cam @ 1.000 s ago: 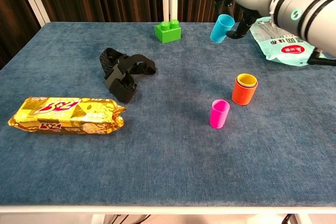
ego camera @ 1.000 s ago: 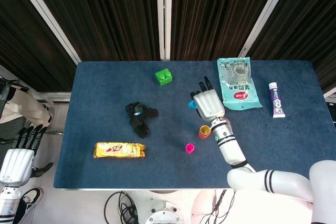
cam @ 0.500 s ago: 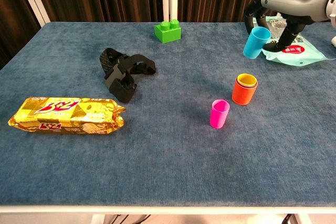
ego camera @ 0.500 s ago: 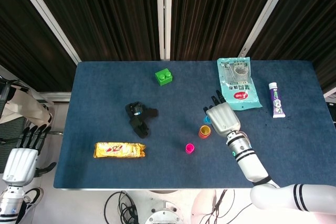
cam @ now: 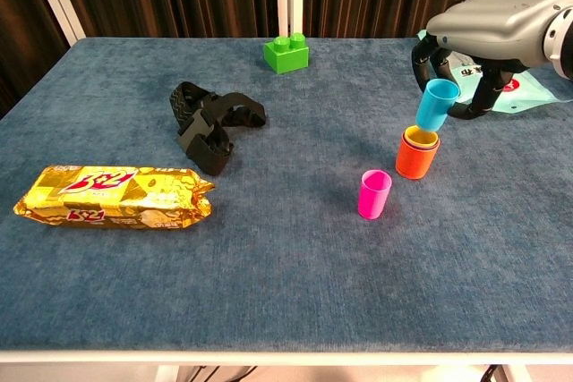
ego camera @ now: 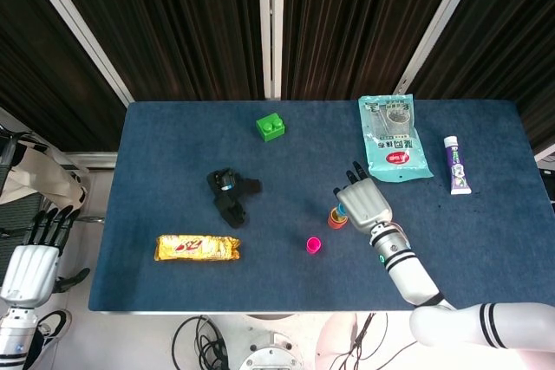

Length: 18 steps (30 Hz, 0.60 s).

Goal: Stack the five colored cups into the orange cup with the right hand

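Just four cups show — blue cup (cam: 436, 102) in right hand (cam: 488, 29).

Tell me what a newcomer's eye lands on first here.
The right hand holds a blue cup tilted just above the orange cup, right of the table's middle, with a yellow cup already nested inside. A pink cup stands alone just in front. Far left, a gold snack pack lies flat.
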Available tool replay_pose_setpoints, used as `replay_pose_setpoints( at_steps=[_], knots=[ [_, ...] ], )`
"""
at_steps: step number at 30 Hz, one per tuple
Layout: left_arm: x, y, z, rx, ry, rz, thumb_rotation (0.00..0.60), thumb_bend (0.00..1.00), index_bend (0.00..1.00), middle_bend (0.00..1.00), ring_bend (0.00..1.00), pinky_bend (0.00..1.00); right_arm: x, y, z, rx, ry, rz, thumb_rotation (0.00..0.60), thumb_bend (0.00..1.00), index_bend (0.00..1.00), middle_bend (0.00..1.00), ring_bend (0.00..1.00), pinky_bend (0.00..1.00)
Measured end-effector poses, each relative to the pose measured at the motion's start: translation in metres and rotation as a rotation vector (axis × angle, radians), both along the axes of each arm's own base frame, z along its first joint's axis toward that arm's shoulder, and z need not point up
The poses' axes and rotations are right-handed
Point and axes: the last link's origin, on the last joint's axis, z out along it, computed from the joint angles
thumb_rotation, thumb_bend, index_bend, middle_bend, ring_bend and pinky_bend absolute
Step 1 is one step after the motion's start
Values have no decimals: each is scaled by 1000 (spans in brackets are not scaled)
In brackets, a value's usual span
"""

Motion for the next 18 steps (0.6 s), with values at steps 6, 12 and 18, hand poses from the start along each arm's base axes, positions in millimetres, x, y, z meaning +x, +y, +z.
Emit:
replay_pose_setpoints(
  at_steps=[6,12,18],
  knots=[
    [-1,0,0,0,-2,1,600,32,56,36,0,0,-2,1,-6,16,17,-12,600,273,562,518,150,0],
    [-2,-1,0,2,-3,6,600,32,56,36,0,0,-5,0,-11,20,20,-18,600,265,511,474,146,0],
    [-3,-1,1,8,-7,5,600,32,56,36,0,0,-7,-1,-17,33,26,-17,600,234,299,349,79,0]
  ],
)
